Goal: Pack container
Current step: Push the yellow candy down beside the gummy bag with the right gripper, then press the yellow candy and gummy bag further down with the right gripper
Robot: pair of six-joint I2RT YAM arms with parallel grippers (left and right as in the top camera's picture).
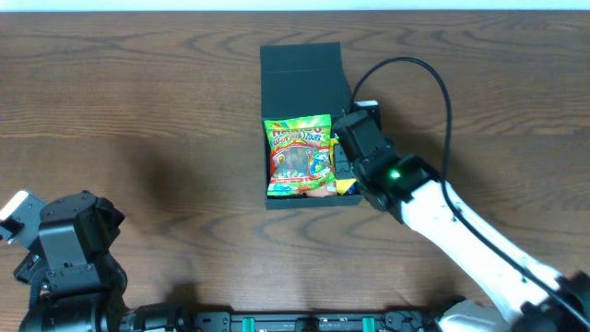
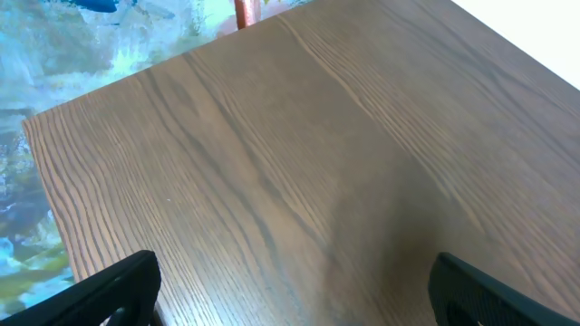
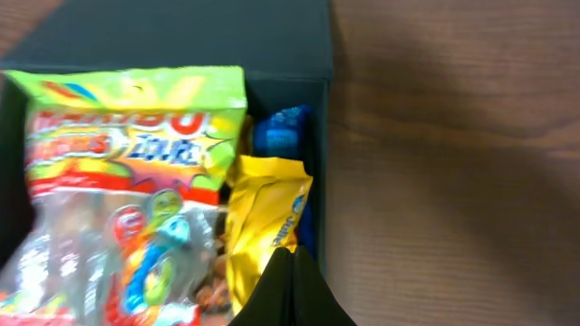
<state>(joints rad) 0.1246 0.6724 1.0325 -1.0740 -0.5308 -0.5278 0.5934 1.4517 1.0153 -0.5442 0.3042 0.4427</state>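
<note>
**Two arms, one open container, three packets in view**

One left arm point(image 1: 69, 249) sits at the lower left of the overhead frame, well apart from everything else. The left gripper point(image 2: 294, 294) is spread wide: its two dark fingers point(image 2: 118, 285) stand at the bottom corners of the left wrist view, with only bare wood-grain table point(image 1: 138, 111) between them. It holds nothing.

At the upper centre of the overhead frame lies the container point(image 1: 300, 78), a dark square box with its flap lid folded back toward the top edge.

Contents, counted:
- One green gummy bag point(image 1: 298, 155) with a clear window, lying flat and covering most of the box.
- One yellow packet point(image 3: 263, 213), wedged along the right wall.
- One blue packet point(image 3: 276, 131), partly hidden behind the yellow one.

The right gripper point(image 3: 292, 290) is closed, fingertips pressed together. It is over the right side of the box, by the yellow packet; whether it touches or holds the packet cannot be determined. One black cable point(image 1: 433, 74) loops above the right arm point(image 1: 461, 226), which runs to the lower right corner.
</note>
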